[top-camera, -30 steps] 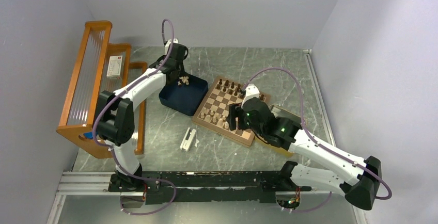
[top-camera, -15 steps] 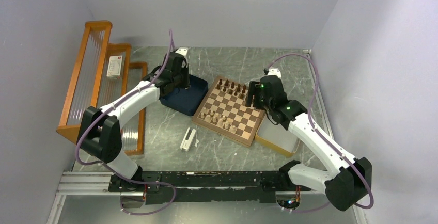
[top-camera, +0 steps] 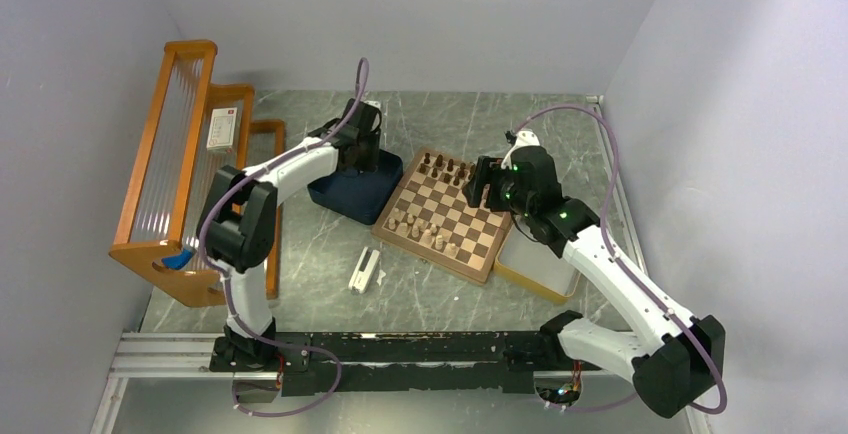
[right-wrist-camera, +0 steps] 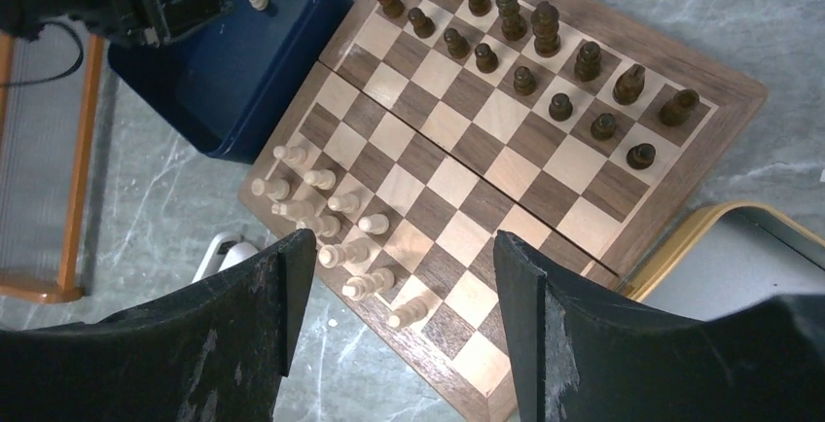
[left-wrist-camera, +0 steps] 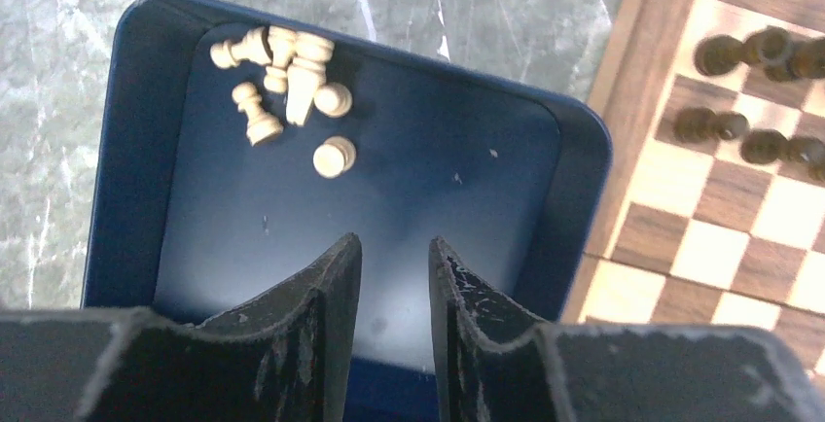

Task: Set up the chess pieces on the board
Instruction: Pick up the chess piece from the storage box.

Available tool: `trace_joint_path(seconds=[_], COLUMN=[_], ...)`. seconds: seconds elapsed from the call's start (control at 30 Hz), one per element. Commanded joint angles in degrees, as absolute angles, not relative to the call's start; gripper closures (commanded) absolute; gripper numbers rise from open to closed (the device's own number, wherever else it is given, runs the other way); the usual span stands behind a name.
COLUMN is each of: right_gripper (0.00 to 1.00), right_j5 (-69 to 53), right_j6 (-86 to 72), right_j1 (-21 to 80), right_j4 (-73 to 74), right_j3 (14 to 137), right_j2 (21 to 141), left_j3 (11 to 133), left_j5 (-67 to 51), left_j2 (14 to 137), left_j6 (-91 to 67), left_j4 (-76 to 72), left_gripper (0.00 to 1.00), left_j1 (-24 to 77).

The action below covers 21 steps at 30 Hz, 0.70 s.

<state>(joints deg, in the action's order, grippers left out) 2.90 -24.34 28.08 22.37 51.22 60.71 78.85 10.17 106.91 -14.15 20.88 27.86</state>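
The board (top-camera: 432, 252) lies mid-table. Dark brown pieces (right-wrist-camera: 545, 23) stand in two rows at its far side. Several pale tan pieces (right-wrist-camera: 321, 218) stand bunched at its near left edge. More pale pieces (left-wrist-camera: 292, 72) lie in a heap in the far corner of the dark blue tray (left-wrist-camera: 107, 150), left of the board. My left gripper (left-wrist-camera: 396, 247) hangs over that tray's far part, jaws a narrow gap apart and empty. It also shows in the top view (top-camera: 365, 154). My right gripper (right-wrist-camera: 401, 242) is wide open and empty, high above the board's right side (top-camera: 480, 186).
A pale yellow-rimmed tray (top-camera: 540, 272) sits at the board's right corner. An orange wooden rack (top-camera: 170, 154) stands along the left wall. A small white object (top-camera: 365, 269) lies on the marble table in front of the board.
My right gripper swung from the board's middle to its far right side. My left gripper moved right, over the blue tray's far part.
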Motion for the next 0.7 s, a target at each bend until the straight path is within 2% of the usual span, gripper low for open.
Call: trace_joint_path(seconds=[0.0, 0.67], right_gripper=[0.29, 0.29], right_j5=[1.9, 1.8], right_j6=[-23.0, -21.2], right_j1=[27.9, 27.9], right_j4=[21.6, 22.2], right_j3=[49.8, 49.0], right_j2=[59.0, 56.7], left_j3=[85.6, 93.0], left_j5=[10.2, 6.4], left_j2=[111.2, 120.5], left_j6=[-12.9, -10.3], left_j4=[23.2, 26.3], left_gripper=[0.63, 0.63], left_j1=[26.1, 23.3])
